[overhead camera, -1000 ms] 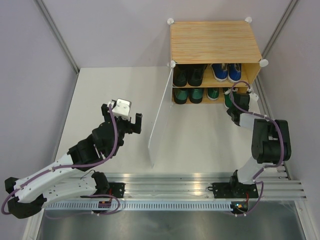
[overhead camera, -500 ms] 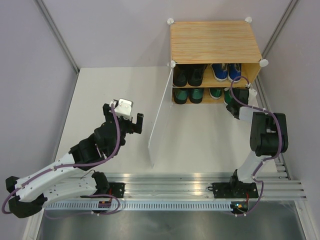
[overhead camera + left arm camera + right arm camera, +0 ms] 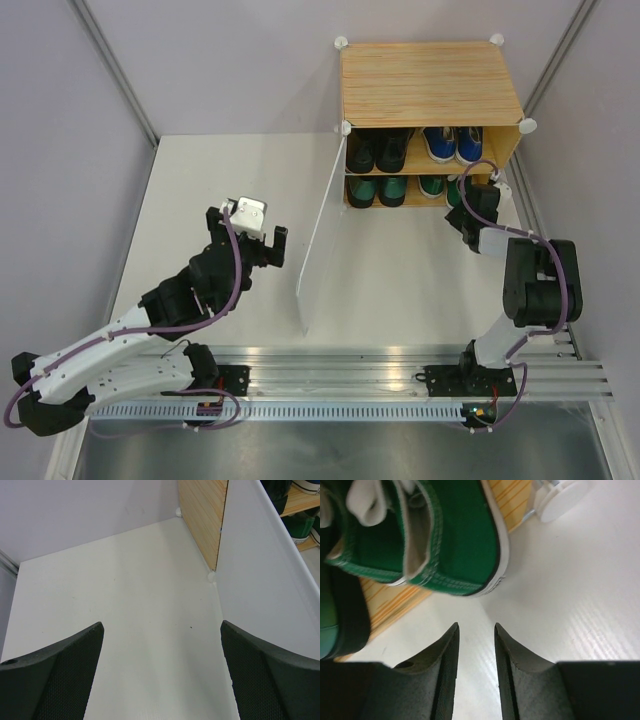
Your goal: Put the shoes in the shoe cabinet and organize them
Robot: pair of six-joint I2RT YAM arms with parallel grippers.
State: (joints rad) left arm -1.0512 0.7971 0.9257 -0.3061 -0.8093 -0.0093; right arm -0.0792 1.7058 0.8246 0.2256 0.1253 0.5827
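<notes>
Top view: the cabinet [image 3: 430, 85] stands at the far right of the table [image 3: 200, 180], its door [image 3: 315, 250] swung open. The upper shelf holds black shoes [image 3: 375, 150] and blue sneakers [image 3: 452, 143]. The lower shelf holds dark green shoes [image 3: 375, 190] and green sneakers [image 3: 430, 186]. The left gripper [image 3: 246, 230] hovers left of the door. The right gripper [image 3: 470, 195] is at the lower shelf's right end.

Left wrist view: the fingers [image 3: 60, 675] are spread wide over bare table and hold nothing. The door is to their right.

Right wrist view: the fingers [image 3: 445, 665] are narrowly parted with nothing between them. A green sneaker heel lies just beyond the tips at the shelf edge, beside a white connector [image 3: 560, 500].
</notes>
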